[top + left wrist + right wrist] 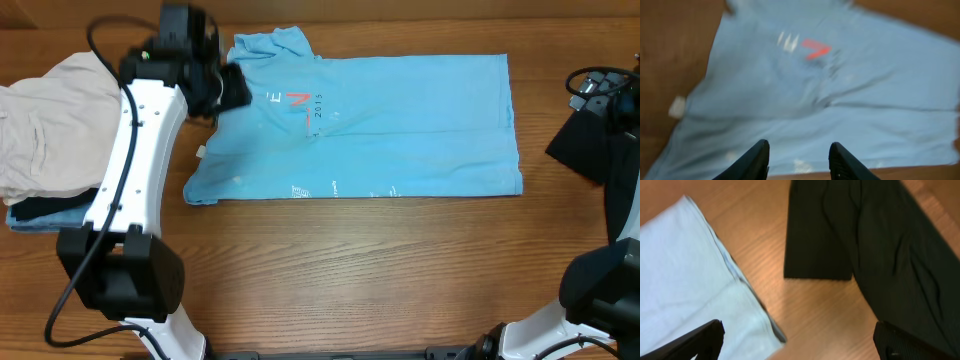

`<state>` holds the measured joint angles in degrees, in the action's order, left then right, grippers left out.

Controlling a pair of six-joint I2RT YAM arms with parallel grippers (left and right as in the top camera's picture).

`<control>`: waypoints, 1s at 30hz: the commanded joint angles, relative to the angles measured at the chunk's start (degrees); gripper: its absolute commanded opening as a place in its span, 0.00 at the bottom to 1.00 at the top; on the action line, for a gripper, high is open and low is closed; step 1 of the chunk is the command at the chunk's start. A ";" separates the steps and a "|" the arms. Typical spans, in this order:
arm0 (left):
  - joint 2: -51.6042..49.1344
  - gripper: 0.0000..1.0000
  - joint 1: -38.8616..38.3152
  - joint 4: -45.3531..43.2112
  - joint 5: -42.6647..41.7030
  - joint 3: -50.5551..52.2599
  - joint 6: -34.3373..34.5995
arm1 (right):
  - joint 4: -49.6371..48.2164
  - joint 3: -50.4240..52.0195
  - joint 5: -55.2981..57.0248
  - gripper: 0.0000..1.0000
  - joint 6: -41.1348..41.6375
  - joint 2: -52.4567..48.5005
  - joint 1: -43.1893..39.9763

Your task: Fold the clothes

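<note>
I saw 1 T-shirt (400, 120), 1 beige garment (50, 115), 2 black garments (875, 240); my left gripper (800, 156) stood half-open, right gripper (799, 337) wide, both empty.

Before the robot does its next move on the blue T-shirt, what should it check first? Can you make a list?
1. T-shirt spread flat on the table: ok, slight wrinkles.
2. Left gripper open, nothing in it: ok.
3. Left gripper touching the cloth: no, it is well above it.
4. Right gripper open and empty: ok.
5. Black garments apart from the T-shirt: ok.
</note>
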<state>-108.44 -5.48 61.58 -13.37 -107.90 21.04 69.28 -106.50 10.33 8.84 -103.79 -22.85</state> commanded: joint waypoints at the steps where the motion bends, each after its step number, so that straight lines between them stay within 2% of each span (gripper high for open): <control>1: 0.96 0.42 -2.62 3.28 5.51 -15.61 0.98 | -6.54 -0.39 -4.55 1.00 0.22 0.17 0.00; 3: 0.96 0.35 -3.50 1.66 6.19 -20.57 2.64 | -10.78 -0.39 -12.13 1.00 0.20 0.17 0.00; 5: 0.90 0.27 -3.52 -2.69 6.32 -20.85 3.91 | -9.88 -0.39 -20.76 1.00 0.15 0.17 0.00; 7: -0.09 0.27 -3.56 -6.25 6.32 -20.83 4.70 | -10.12 -0.39 -23.65 1.00 -0.28 0.15 0.20; 12: -10.34 0.48 -3.37 -14.23 4.81 -20.96 6.40 | -14.10 -0.39 -26.27 1.00 -6.32 -0.17 5.05; 14: -15.56 0.55 -2.56 -18.95 0.57 -21.03 6.40 | -18.05 -0.39 -25.49 1.00 -6.27 -1.75 7.17; 16: -18.86 0.56 -2.03 -22.75 -1.33 -21.03 6.40 | -22.82 -0.39 -23.04 1.00 -6.29 -4.15 8.85; 21: -26.10 0.56 -1.99 -28.30 2.45 -21.00 5.95 | -33.97 -0.39 -14.58 1.00 -6.36 -14.80 12.17; 23: -28.87 0.52 -1.95 -27.65 2.40 -21.00 5.46 | -33.94 -0.39 -15.08 1.00 -7.85 -18.75 12.24; 24: -28.92 0.39 -1.81 -25.79 2.93 -21.03 2.73 | -32.04 -0.39 -15.10 0.99 -7.82 -19.12 12.24; 25: -28.22 0.30 -1.77 -23.63 2.95 -21.20 1.62 | -29.51 -0.42 -15.10 0.96 -7.80 -18.69 12.24; 26: -27.12 0.11 -1.77 -19.54 2.80 -21.81 1.20 | -26.36 -0.42 -15.06 0.91 -7.80 -17.90 12.24; 27: -25.90 0.04 -1.84 -14.73 2.95 -22.56 0.42 | -22.95 -0.42 -15.08 0.83 -7.78 -17.03 12.24; 30: -21.59 0.04 -2.38 3.65 6.84 -23.30 -1.38 | -7.69 -0.42 -15.08 0.39 -4.02 -15.15 11.85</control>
<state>-136.29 -7.75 55.35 -10.44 -129.38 22.48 54.43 -106.41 -5.10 1.63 -122.76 -10.48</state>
